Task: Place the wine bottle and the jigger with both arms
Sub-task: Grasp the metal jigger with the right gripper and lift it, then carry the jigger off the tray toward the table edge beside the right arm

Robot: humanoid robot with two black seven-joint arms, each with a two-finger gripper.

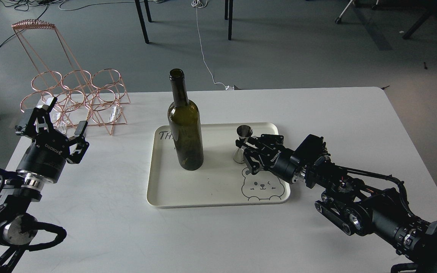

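The tall dark green wine bottle (185,129) stands upright on the left half of a cream tray (165,191). The small silver jigger (243,141) stands upright on the tray's right half. My right gripper (245,151) comes in from the right, and its fingers are closed around the jigger's narrow middle. My left gripper (57,118) is open and empty above the table's left side, well left of the tray and the bottle.
A copper wire bottle rack (75,94) stands at the table's back left, just behind my left gripper. The white table (317,113) ends close behind the tray's far side. A bear drawing marks the tray's front right corner.
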